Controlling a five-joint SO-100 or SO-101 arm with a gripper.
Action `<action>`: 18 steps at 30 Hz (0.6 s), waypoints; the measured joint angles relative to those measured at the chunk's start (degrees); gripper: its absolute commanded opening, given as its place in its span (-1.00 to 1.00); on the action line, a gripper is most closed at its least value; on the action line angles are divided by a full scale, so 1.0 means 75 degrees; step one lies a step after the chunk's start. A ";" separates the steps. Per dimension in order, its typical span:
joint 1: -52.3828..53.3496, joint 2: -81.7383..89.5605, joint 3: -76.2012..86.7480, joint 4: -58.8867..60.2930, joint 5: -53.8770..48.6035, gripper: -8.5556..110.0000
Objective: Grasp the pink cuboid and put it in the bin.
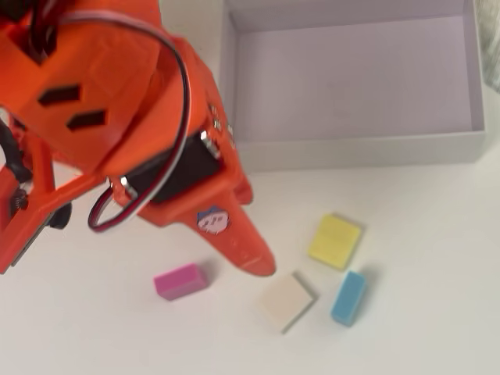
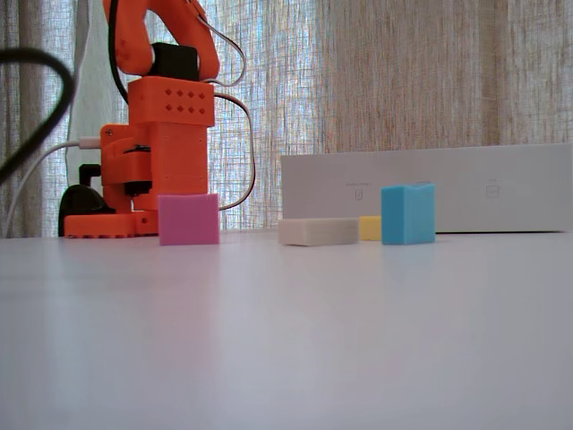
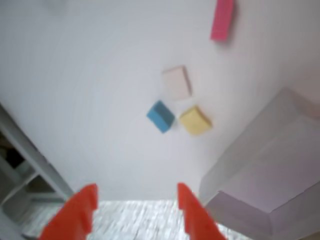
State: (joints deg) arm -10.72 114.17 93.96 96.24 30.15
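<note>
The pink cuboid [image 1: 181,281] stands on its narrow side on the white table, alone at the left of the other blocks. It shows at the top right of the wrist view [image 3: 222,19] and in front of the arm's base in the fixed view [image 2: 189,219]. My orange gripper [image 3: 136,200] is open and empty, and its two fingers [image 3: 192,212] are spread at the bottom edge of the wrist view. In the overhead view one pointed finger [image 1: 251,250] hangs just up and right of the cuboid, apart from it. The bin [image 1: 351,148], a shallow white box, stands at the top right with nothing in it.
A yellow block [image 1: 334,241], a cream block [image 1: 287,301] and a light-blue block [image 1: 348,298] lie close together in front of the bin, right of the cuboid. The arm's base [image 2: 152,179] and its cables stand at the left in the fixed view.
</note>
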 measured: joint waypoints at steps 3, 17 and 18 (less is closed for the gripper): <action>0.0281 -0.0270 0.0480 0.0035 0.0035 -0.53; 0.2051 -0.1477 0.2391 -0.1066 -0.0187 -0.55; 0.2063 -0.1559 0.2461 -0.1172 -0.0246 -0.55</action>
State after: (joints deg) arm 4.75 102.48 112.41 87.45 28.30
